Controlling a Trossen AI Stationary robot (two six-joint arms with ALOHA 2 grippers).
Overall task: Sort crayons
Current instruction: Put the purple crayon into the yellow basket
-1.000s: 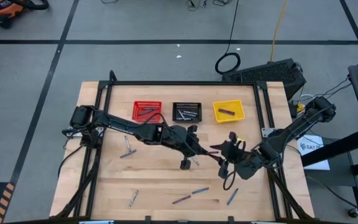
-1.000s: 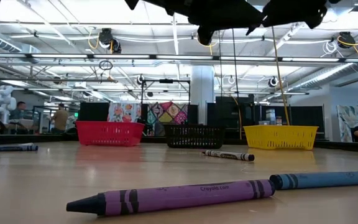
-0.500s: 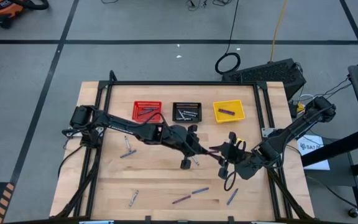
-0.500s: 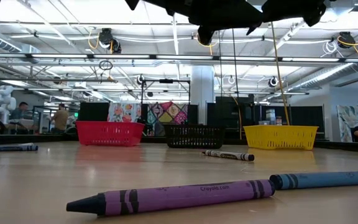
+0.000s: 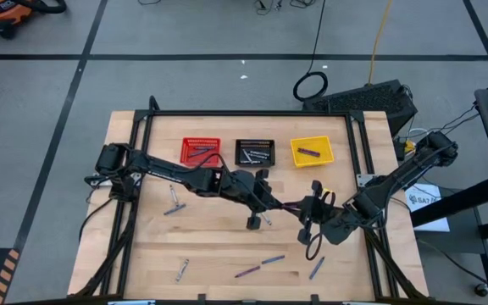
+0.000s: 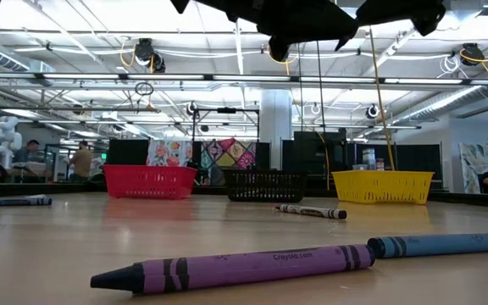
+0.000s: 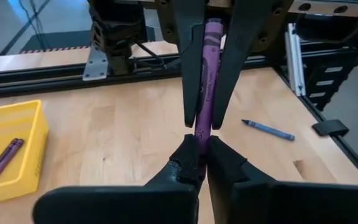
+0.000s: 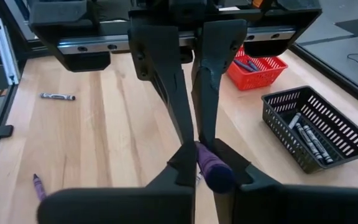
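Note:
A purple crayon (image 5: 293,204) hangs above the table's middle, between my two grippers, which meet tip to tip. My left gripper (image 5: 280,203) is shut on one end and my right gripper (image 5: 306,207) is shut on the other. In the left wrist view the crayon (image 7: 206,74) runs out ahead of my left gripper (image 7: 202,149), between the right arm's fingers (image 7: 191,68). The right wrist view shows the crayon's end in my right gripper (image 8: 205,168). More crayons lie flat on the table: a purple one (image 6: 235,269), a blue one (image 6: 443,245) and a pale one (image 6: 310,211). My left gripper pinches the crayon's near end (image 7: 201,134) between its two fingertips. It comes from the table's left, slanting a little down, and the crayon runs on in line with the fingers. The crayon is lifted clear of the table. My right gripper pinches the crayon's other end (image 8: 204,158) between its two fingers. It comes from the table's right, slanting a little down, with the fingers lying along the crayon. The crayon is clear of the table.
A red basket (image 5: 201,152), a black basket (image 5: 254,152) and a yellow basket (image 5: 311,152) stand in a row at the far side, each with crayons in it. Loose crayons lie at the left (image 5: 174,200) and near the front edge (image 5: 271,260).
My right gripper has shut on the free end of the purple crayon, which my left gripper keeps holding. Neither arm has moved, and the crayon stays in the air where it was.

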